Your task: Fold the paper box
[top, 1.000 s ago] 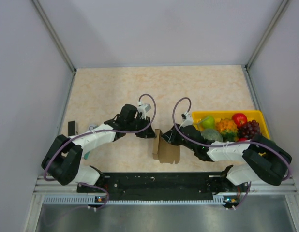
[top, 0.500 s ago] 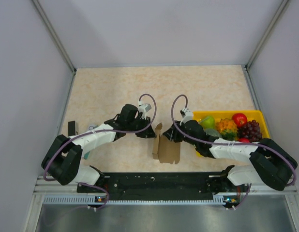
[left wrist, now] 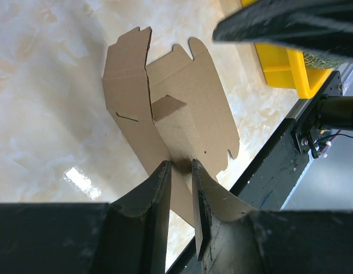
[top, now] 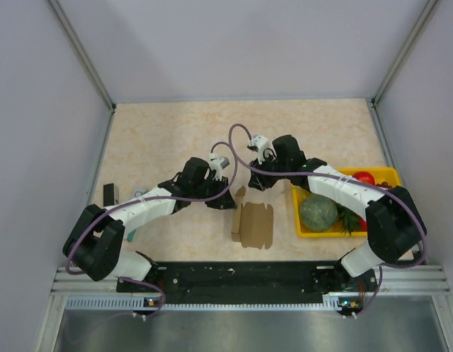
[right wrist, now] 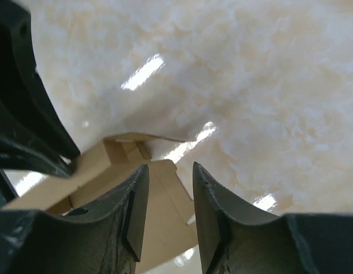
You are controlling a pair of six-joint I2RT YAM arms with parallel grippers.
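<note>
**Brown cardboard, thin and bendy: hold it by a flap**

The paper box (top: pixel 254 226) lies on the tabletop (top: pixel 160 139), near the front edge and between the two arms. Most of it is flat. One side piece on its left stands up. The yellow tray (top: pixel 306 229) with fruit (top: pixel 318 213) sits near it on the right.

The left gripper (left wrist: pixel 181 188) is almost closed. It pinches a standing flap of the cardboard between its fingers (left wrist: pixel 159 194). The right gripper (right wrist: pixel 168 200) has a small gap between its fingers and nothing in it. It hangs over the far edge of the box. I cannot tell if it touches the cardboard.

I think the box is very light. The flat parts look a bit stiff, but it should bend easily along the fold lines. The tabletop is smooth and shiny, so the sheet may slide if it is pushed from the side. A hard squeeze could crush a flap or tear it at the little cuts.

The best place to hold looks like the edge of a flap, close to a fold line. One gripper can hold the sheet in place while the other lifts the next flap.
</note>
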